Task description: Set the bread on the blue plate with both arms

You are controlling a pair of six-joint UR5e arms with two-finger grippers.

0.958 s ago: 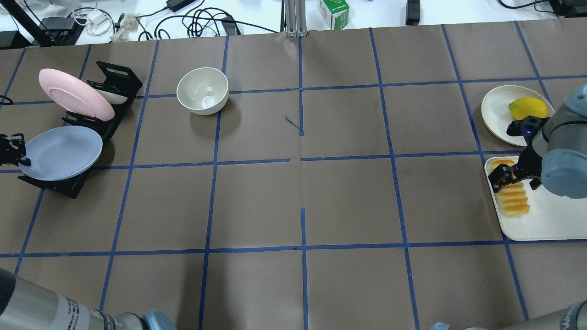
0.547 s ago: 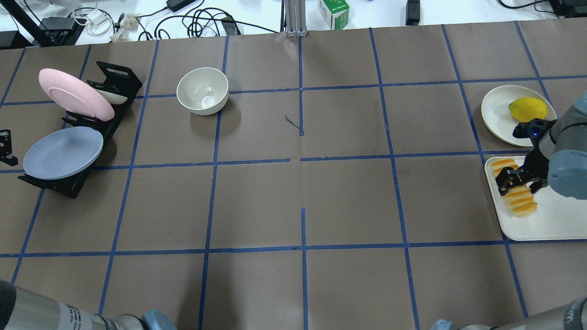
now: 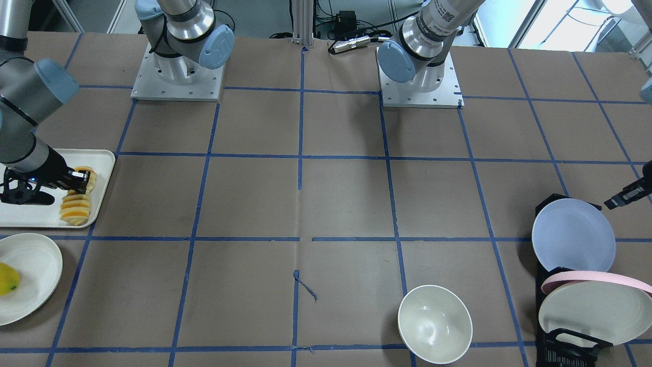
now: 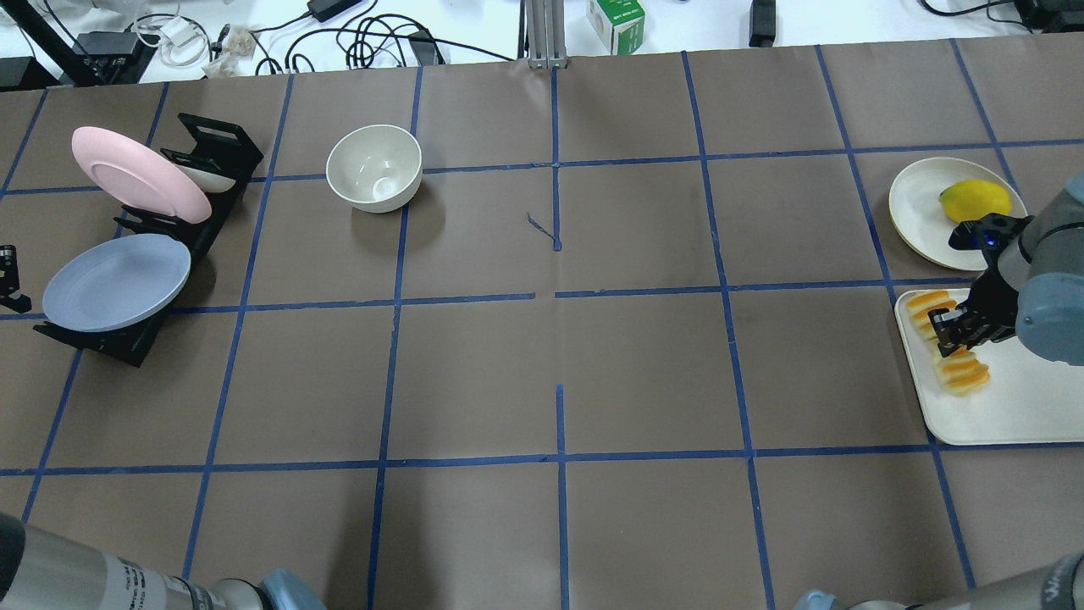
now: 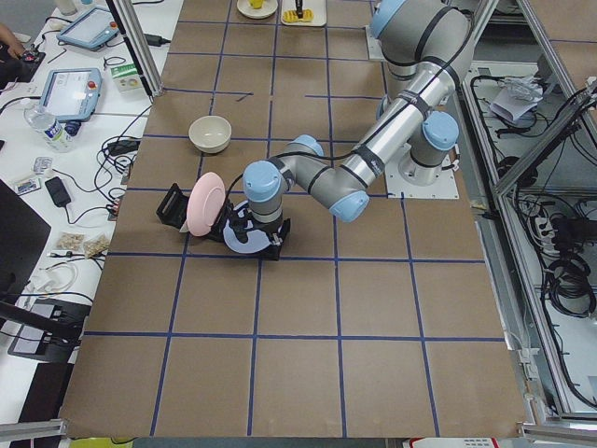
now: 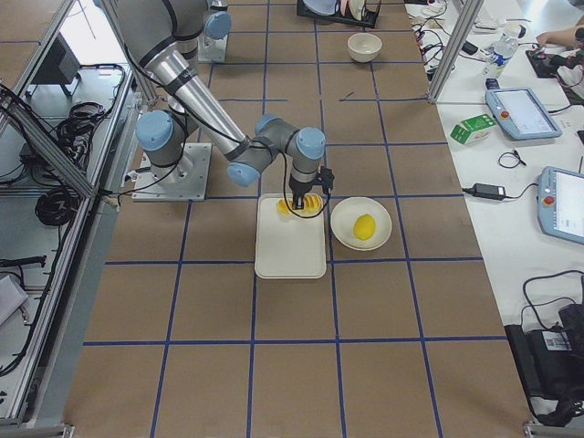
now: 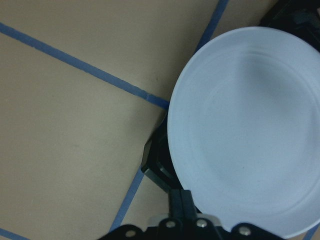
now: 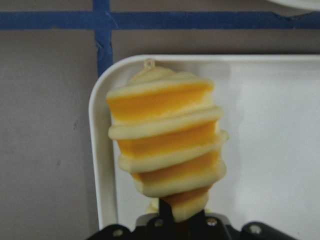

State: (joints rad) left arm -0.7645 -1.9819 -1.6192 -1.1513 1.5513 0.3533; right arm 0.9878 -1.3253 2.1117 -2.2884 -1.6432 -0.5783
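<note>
The bread (image 4: 965, 373) lies along the left side of a white tray (image 4: 1008, 415). My right gripper (image 4: 953, 326) straddles its middle and is closing on it; the wrist view shows the loaf (image 8: 165, 135) pinched at its near end. I cannot tell whether it is off the tray. The bread (image 3: 75, 206) also shows in the front view. The blue plate (image 4: 118, 280) leans in the front slot of a black rack (image 4: 127, 343). My left gripper (image 4: 10, 278) is shut and empty, just left of the plate's rim and not touching it. The plate (image 7: 245, 135) fills the right half of the left wrist view.
A pink plate (image 4: 140, 174) and a cream one stand in the same rack behind the blue plate. A white bowl (image 4: 374, 167) sits at the back, left of centre. A cream plate (image 4: 919, 203) with a yellow-green fruit (image 4: 974, 201) sits just behind the tray.
My left gripper has drawn back to the left, off the blue plate's rim, and the plate has settled in the rack. My right gripper's fingers have closed in on the bread.
</note>
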